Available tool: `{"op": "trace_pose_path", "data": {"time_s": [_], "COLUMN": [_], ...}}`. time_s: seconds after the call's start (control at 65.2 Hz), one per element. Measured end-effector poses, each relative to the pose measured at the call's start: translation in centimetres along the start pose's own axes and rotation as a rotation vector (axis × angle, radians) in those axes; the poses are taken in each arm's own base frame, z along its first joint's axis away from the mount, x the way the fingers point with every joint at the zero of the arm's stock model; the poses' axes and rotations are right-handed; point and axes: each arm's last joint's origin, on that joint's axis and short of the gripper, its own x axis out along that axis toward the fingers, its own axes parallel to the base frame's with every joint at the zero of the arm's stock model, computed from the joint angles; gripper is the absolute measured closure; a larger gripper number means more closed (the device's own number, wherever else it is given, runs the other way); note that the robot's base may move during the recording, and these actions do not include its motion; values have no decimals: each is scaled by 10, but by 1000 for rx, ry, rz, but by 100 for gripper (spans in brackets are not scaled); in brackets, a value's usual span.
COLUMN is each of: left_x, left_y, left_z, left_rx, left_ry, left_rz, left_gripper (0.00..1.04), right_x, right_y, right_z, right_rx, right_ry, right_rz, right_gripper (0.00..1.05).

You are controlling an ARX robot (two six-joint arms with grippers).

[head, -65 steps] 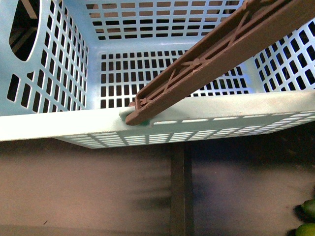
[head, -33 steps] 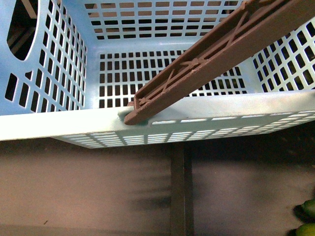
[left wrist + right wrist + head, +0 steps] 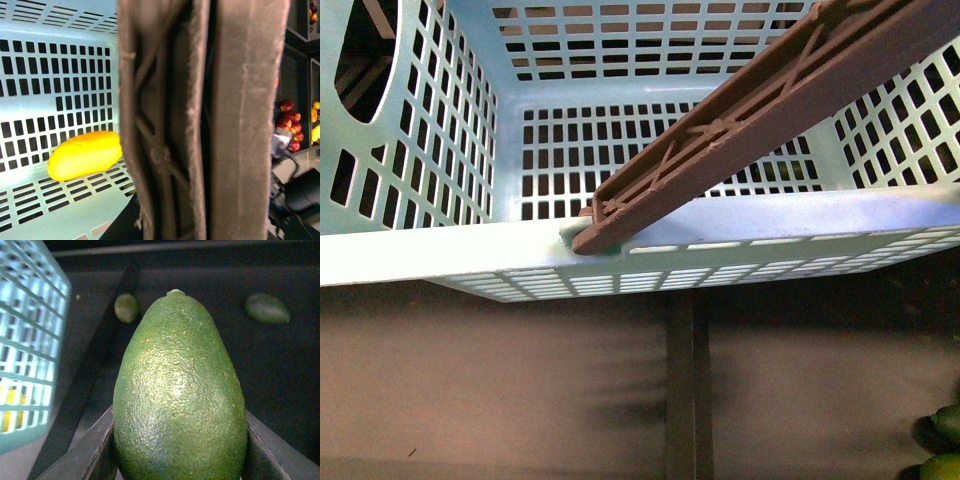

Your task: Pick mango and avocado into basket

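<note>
Between the right gripper [image 3: 180, 452] fingers [image 3: 92, 452]: the avocado [image 3: 180, 390], pinched at its broad end by a dark finger on either flank, so this gripper is clamped on it. Long axis runs straight out from the grasp. The narrow stem end points away from the wrist, toward the far side of the dark bench [image 3: 300, 390]. The fruit is outside the basket [image 3: 30, 340], whose slotted turquoise wall stands just beside it. Yellow glints through the lower slots. Farther off on the bench lie two loose green fruits [image 3: 127, 307] [image 3: 267, 308], well apart.

Left wrist view: the brown handle [image 3: 200, 120] fills the near field and only the fingertips of the left gripper show, so I cannot tell its state. Beyond the handle the mango [image 3: 85, 155] lies on its side on the basket floor, close to a slotted wall. Its long axis lies flat along the floor, with one end toward the handle. Red fruits [image 3: 289, 122] sit on shelves far behind.

Front view: near rim, handle slanting across, floor slots beyond. The mango does not show here.

Judgement: half done. Mango in. The avocado is gripped but not yet over the rim, so lift, carry and release remain.
</note>
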Motion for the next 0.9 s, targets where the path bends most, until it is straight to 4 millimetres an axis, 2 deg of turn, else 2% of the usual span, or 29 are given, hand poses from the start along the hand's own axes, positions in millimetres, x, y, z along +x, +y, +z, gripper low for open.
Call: {"op": "trace_pose_path", "data": {"time_s": [0.153,0.307,0.629,0.782,0.813,0.905], "left_x": [0,0,0,0,0,0], "left_y": [0,0,0,0,0,0], "left_z": [0,0,0,0,0,0], "left_rx": [0,0,0,0,0,0], "left_ry": [0,0,0,0,0,0], "left_rz": [0,0,0,0,0,0], "left_gripper": [91,91,91,91,91,91], "right_x": [-37,-49,-19,3,13,27], "right_y": [17,42,122,154,163,176], "right_z": [35,58,83,84,82,77], "right_rx": [-85,-127,-121,-122,-122,-120], "right_ry": [-143,-245,-351,-355,-345,-325], "right_rz": [11,27,162,192,198,217], "right_gripper": [52,52,52,52,52,49]}}
